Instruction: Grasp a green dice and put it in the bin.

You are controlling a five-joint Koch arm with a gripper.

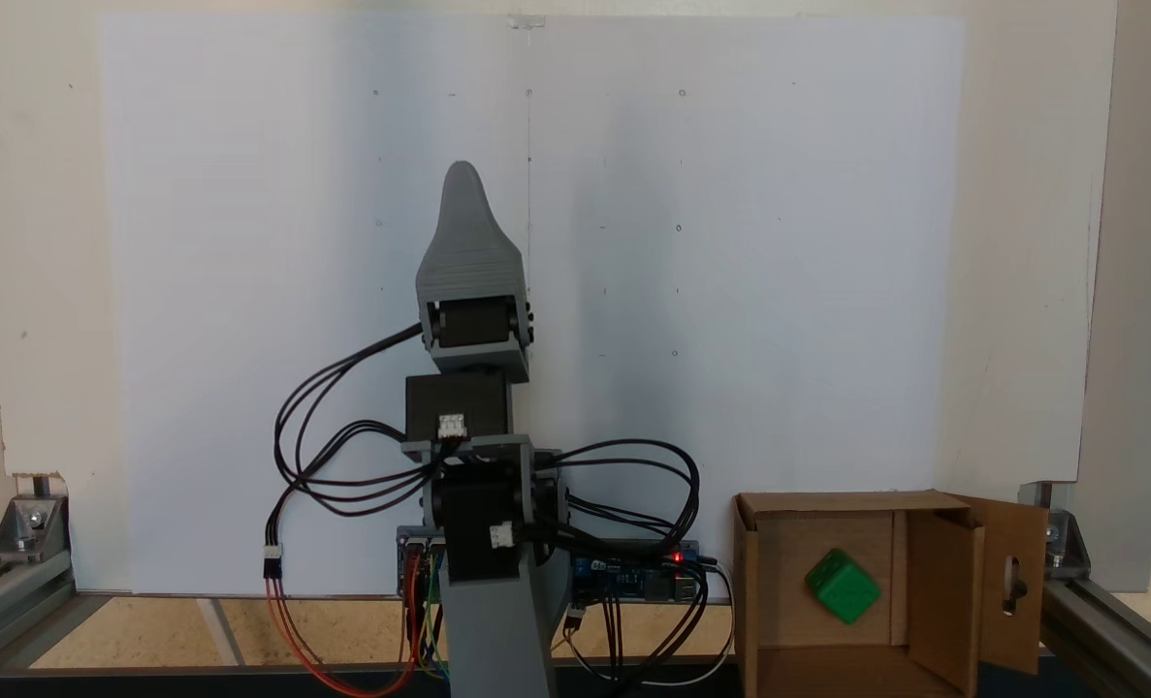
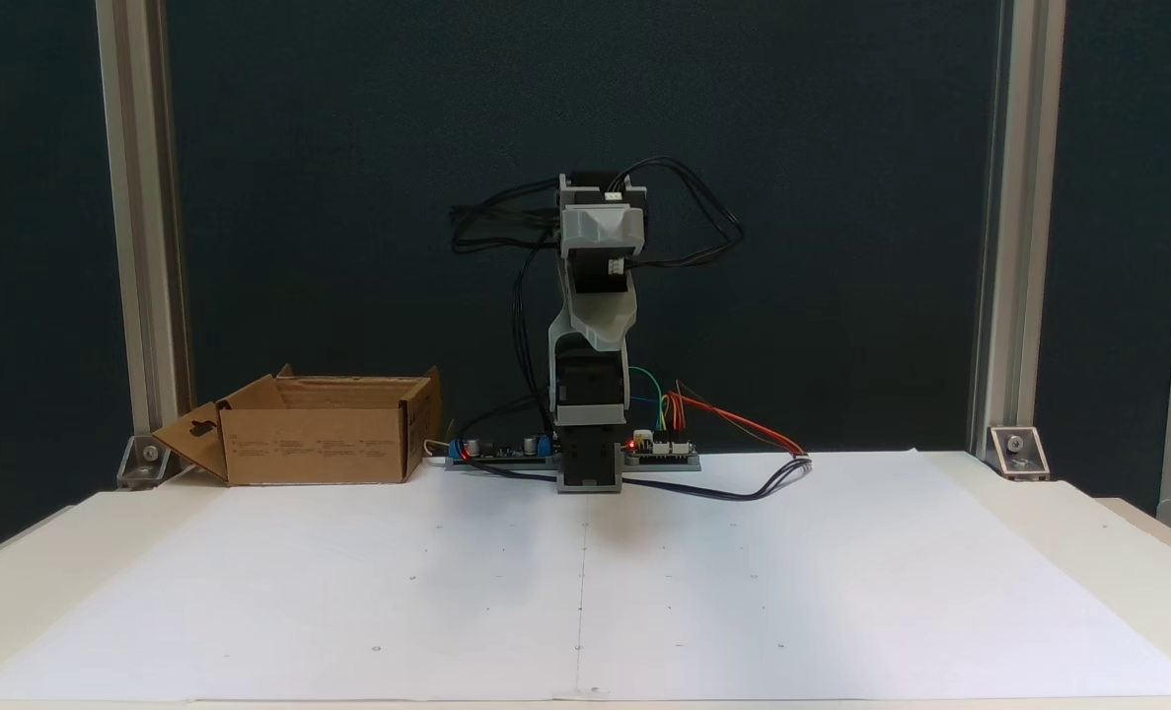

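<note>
The green dice (image 1: 843, 586) sits inside the bin (image 1: 759, 582), well apart from the jaws (image 1: 465, 184). They are not clenched. Little can go wrong unless the arm bumps the bin.

Table (image 2: 1059, 513) — white paper (image 2: 585, 582), bin (image 2: 319, 444), seemingly touching.

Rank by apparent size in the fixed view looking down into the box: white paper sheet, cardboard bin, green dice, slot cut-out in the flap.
1. white paper sheet
2. cardboard bin, nearer the camera, so it looks inflated
3. green dice, lying inside the bin
4. slot cut-out, in the flap
</note>
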